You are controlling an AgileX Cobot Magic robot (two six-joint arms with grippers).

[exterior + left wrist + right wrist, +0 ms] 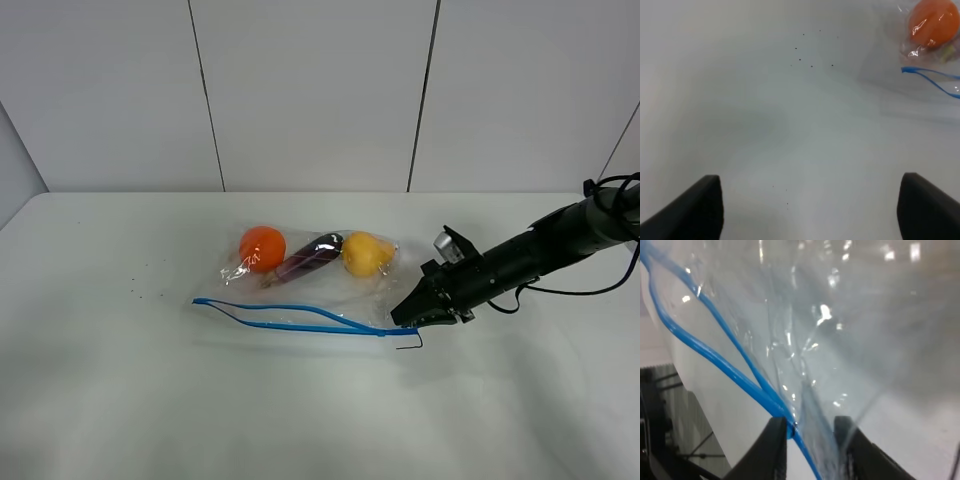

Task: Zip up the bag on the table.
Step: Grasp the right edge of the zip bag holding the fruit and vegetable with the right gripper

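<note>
R hand (405,313) at R end of bag (310,285), mid-counter (120,400). Jaws stand narrow astride blue strip (715,357); can't tell if pinching. L hand (810,200) wide open, well apart. Risk: strip gapes mid-length, so w/o L anchoring the bag prob drags, not seals.

**What my pictures crop, blur or leave too small**

My left tool (810,200) shows only two dark finger ends at its wrist picture's lower corners. The bag (910,49) runs off that picture's edge, leaving just the orange fruit (934,25) and a stub of blue zipper strip (920,71). My right tool (811,425) is cropped at the finger bases, and the plastic around it is a blurred glare. My right arm (570,235) leaves the high picture's side. The dark specks (810,55) on the desk (740,115) are too small to name.
</note>
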